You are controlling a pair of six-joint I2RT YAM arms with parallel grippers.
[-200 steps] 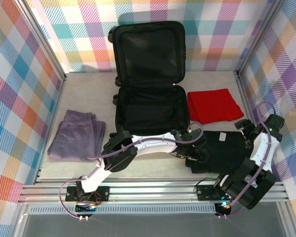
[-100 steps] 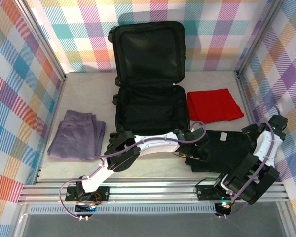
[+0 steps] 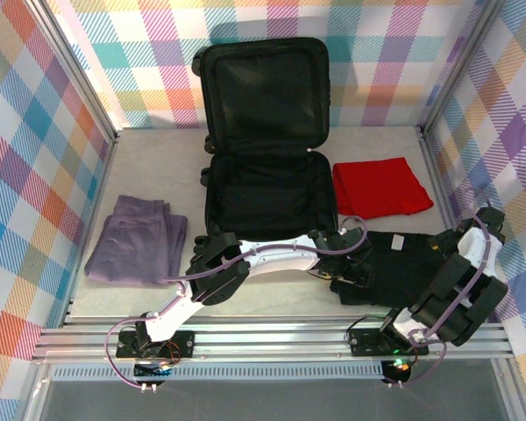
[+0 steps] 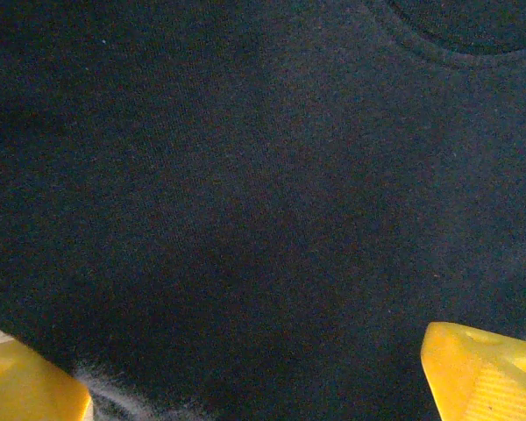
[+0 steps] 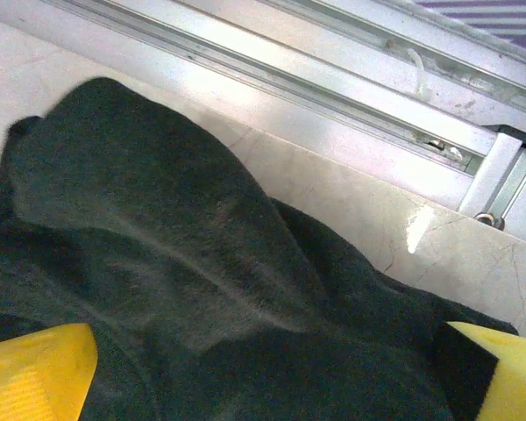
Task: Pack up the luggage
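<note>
The luggage (image 3: 272, 202) lies open mid-table, its black-lined lid propped against the back wall, with no clothes inside. A folded black garment (image 3: 401, 263) lies in front of it to the right. My left gripper (image 3: 351, 279) hangs over the garment's left edge. In the left wrist view that gripper (image 4: 254, 390) is open, its yellow fingertips (image 4: 478, 373) wide apart with black cloth (image 4: 263, 193) under them. My right gripper (image 3: 438, 253) is at the garment's right edge. It (image 5: 267, 381) is open too, and the bunched black cloth (image 5: 184, 254) lies between its fingertips (image 5: 35, 373).
A folded red garment (image 3: 381, 187) lies right of the luggage, and a folded purple one (image 3: 136, 239) lies at the left. Aluminium frame rails (image 3: 272, 338) run along the near edge and the sides. A rail (image 5: 333, 88) passes close in front of the black cloth.
My right arm has swung out toward the right wall and its gripper has come down at the black garment's right edge. My left gripper has shifted slightly right over the garment.
</note>
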